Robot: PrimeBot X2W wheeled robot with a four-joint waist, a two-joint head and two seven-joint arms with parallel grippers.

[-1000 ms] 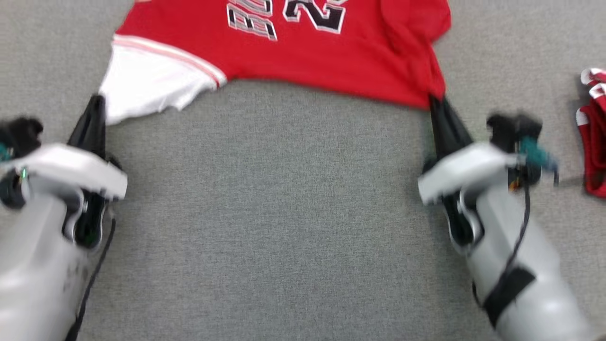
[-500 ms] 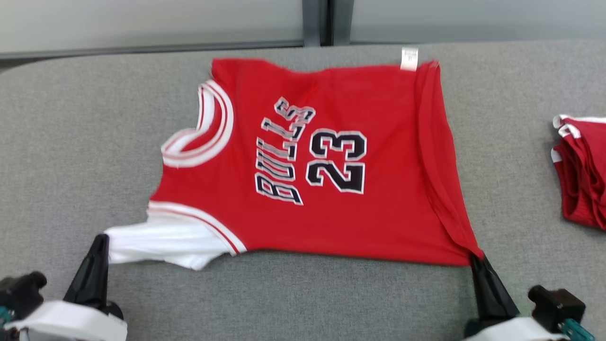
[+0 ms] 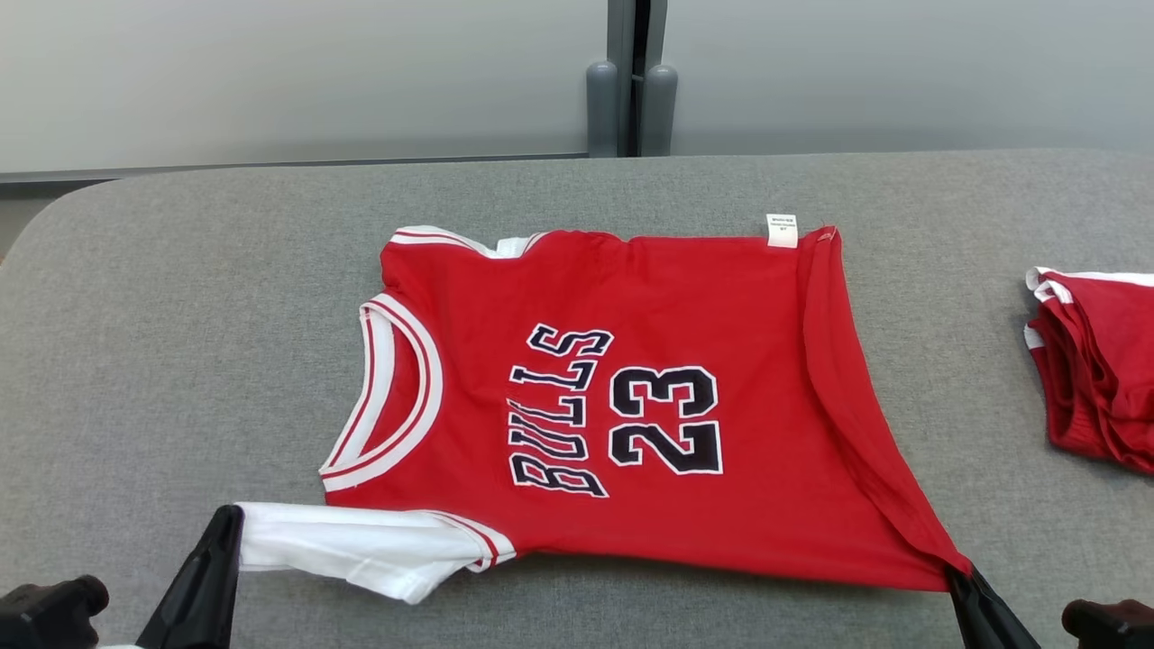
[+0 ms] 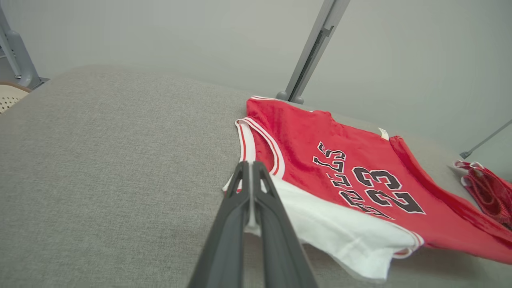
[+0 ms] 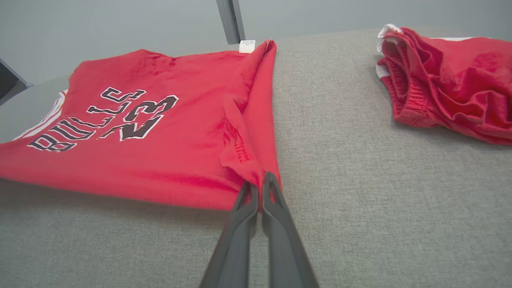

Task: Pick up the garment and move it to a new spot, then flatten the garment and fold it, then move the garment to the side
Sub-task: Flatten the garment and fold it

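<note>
Red jersey [image 3: 631, 406] lies flat on grey worktop [image 3: 180, 315]. Left fingers [image 4: 230, 228] clamp its white corner; right fingers [image 5: 240, 228] clamp its red hem corner.

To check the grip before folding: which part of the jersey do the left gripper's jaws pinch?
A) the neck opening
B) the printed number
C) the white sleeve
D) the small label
C: the left gripper has its jaws shut on the edge of the white sleeve of the jersey.
</note>
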